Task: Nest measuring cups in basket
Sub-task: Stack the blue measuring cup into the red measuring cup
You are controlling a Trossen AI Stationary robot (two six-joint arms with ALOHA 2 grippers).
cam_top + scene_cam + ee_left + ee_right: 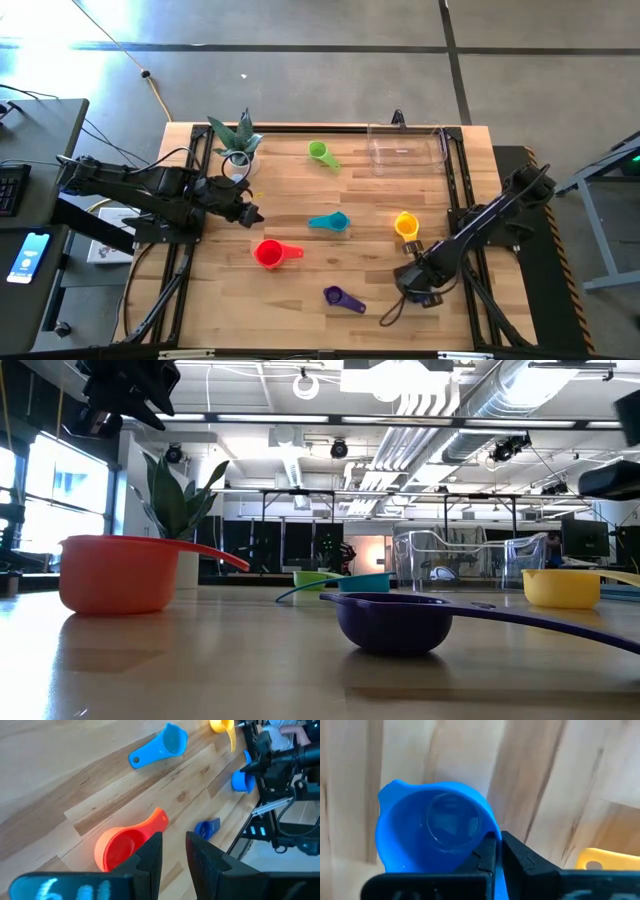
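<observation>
My left gripper hovers open and empty above the table's left side, beside the plant pot, just left of the red-orange cup. My right gripper is at the near right and is shut on the blue cup. The green cup, teal cup, yellow cup and purple cup lie apart on their bases on the wood. The clear basket stands at the far right with nothing in it. My right gripper pinches the blue cup's handle between its two fingers, right where the handle joins the bowl's rim. The bowl sticks out beyond the fingertips with its mouth facing the wrist camera. The blue cup is not yet lifted clear.
A white pot with a green plant stands at the far left corner, close to my left arm. A dark cable loop lies at the near edge by the right arm. Bare wood lies between the cups and in front of the basket.
</observation>
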